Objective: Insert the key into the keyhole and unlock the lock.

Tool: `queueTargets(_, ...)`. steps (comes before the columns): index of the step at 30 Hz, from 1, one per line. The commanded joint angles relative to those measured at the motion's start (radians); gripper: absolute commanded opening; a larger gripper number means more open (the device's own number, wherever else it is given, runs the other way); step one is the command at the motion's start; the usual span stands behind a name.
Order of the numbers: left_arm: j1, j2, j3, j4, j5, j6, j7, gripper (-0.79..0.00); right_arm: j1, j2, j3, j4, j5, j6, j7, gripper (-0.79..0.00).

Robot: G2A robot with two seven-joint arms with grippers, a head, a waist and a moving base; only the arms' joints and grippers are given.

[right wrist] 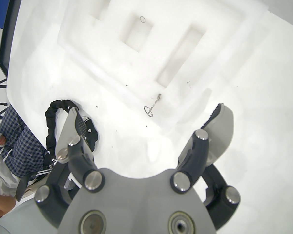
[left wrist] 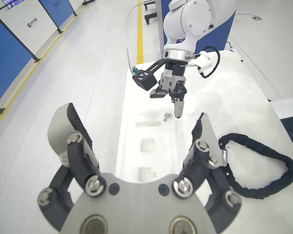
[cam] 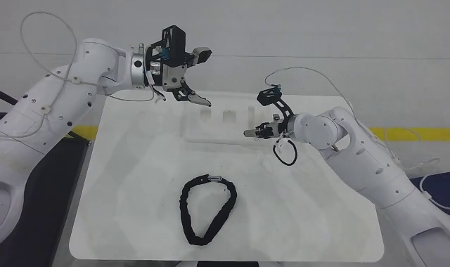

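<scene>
We find the key (left wrist: 168,116) lying flat on the white foam tray (cam: 211,132), beside its long recess. The right gripper (right wrist: 147,109) hangs high above the key, fingers spread and holding nothing. The left gripper (left wrist: 136,115) is raised near the far left corner of the bench (cam: 126,218), its fingers also spread. The black chain lock (cam: 207,209) lies towards the front of the bench, well apart from the key.

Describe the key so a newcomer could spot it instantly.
On the white table, find the white foam tray with three rectangular recesses. The key sits on the foam just off one end of the longest recess. It is small and silver with a ring at its head, unlike the large black chain lock lying off the tray.
</scene>
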Motion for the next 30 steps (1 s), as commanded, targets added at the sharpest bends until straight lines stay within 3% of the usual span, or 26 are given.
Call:
queueTargets(1, 0.0, 0.0, 0.0, 0.0, 0.0, 0.0, 0.0, 0.0, 0.0, 0.0, 0.0, 0.0, 0.0, 0.0, 0.0, 0.0)
queueTargets(10, 0.0, 0.0, 0.0, 0.0, 0.0, 0.0, 0.0, 0.0, -0.013, -0.002, -0.002, -0.016, -0.005, 0.009, -0.011, 0.0)
queueTargets(19, 0.0, 0.0, 0.0, 0.0, 0.0, 0.0, 0.0, 0.0, 0.006, -0.035, -0.045, -0.054, -0.063, 0.159, 0.059, 0.0)
queueTargets(23, 0.0, 0.0, 0.0, 0.0, 0.0, 0.0, 0.0, 0.0, 0.015, -0.051, -0.058, -0.038, -0.074, 0.173, 0.06, -0.009)
queueTargets(27, 0.0, 0.0, 0.0, 0.0, 0.0, 0.0, 0.0, 0.0, 0.025, -0.062, -0.065, -0.023, -0.104, 0.194, 0.076, -0.206)
queueTargets(30, 0.0, 0.0, 0.0, 0.0, 0.0, 0.0, 0.0, 0.0, 0.03, -0.069, -0.066, -0.012, -0.119, 0.22, 0.089, -0.296)
